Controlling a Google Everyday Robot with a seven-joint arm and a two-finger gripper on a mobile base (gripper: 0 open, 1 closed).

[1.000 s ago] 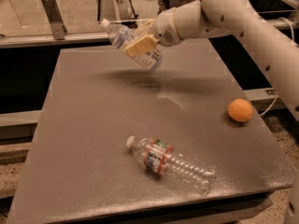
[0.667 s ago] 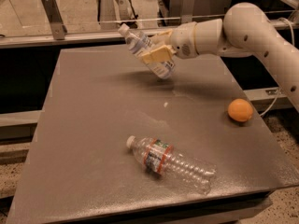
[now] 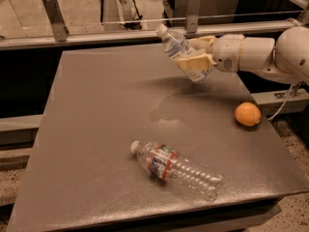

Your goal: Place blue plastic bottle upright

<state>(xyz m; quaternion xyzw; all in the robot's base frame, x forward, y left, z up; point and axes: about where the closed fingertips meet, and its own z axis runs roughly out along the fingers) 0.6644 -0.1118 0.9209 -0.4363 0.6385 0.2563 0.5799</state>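
The blue plastic bottle (image 3: 177, 49) is pale blue with a white cap and a white-and-blue label. It hangs tilted above the far right part of the table, cap up and to the left. My gripper (image 3: 195, 57) reaches in from the right and is shut on the bottle's lower body, its cream fingers (image 3: 193, 63) on either side of it. The bottle's base is just above the table top.
A clear ribbed bottle (image 3: 175, 169) with a red-orange and green label lies on its side near the table's front edge. An orange ball (image 3: 247, 114) sits at the right edge. The grey table (image 3: 96, 120) has a metal rail (image 3: 120, 33) behind it.
My gripper has carried the blue bottle to the right and lower, and the bottle stands a little closer to upright.
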